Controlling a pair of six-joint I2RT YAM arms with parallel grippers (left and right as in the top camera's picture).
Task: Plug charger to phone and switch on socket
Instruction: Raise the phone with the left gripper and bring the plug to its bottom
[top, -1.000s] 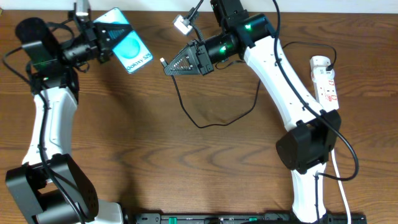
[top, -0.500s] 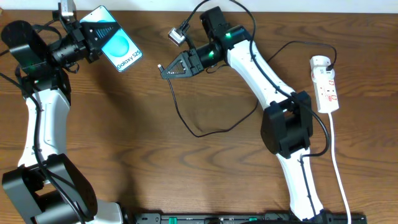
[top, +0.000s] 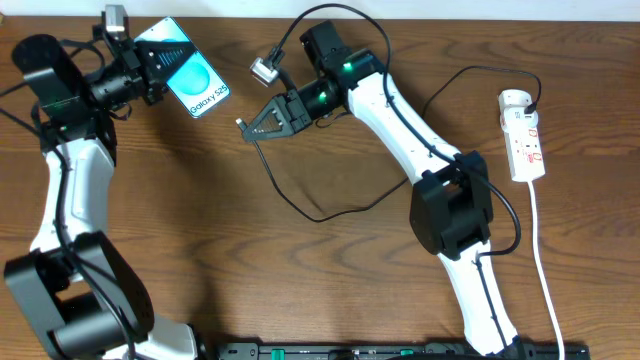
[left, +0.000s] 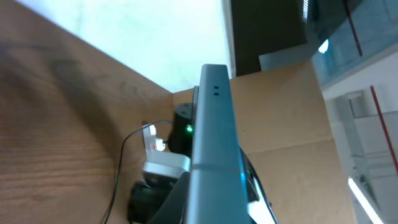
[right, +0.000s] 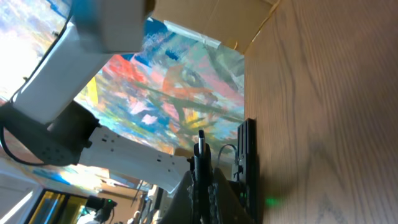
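Aligning charger (top: 242, 124) tip with phone (top: 195, 78) port
Right gripper (top: 262, 119) is pinching the tip and left gripper (top: 155, 65) is clamping the phone; the two are well apart, so the tip is needing a square approach.

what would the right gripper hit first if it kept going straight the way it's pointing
Probably the left arm's white link: the right gripper, shut on the charger, aims just clear of the phone. Heights unclear.

Overhead, the left gripper (top: 160, 68) hides one end of the phone (top: 195, 78). Switches on the socket (top: 524, 140) are too small to read, and its white cord (top: 538, 250) runs off the bottom edge.
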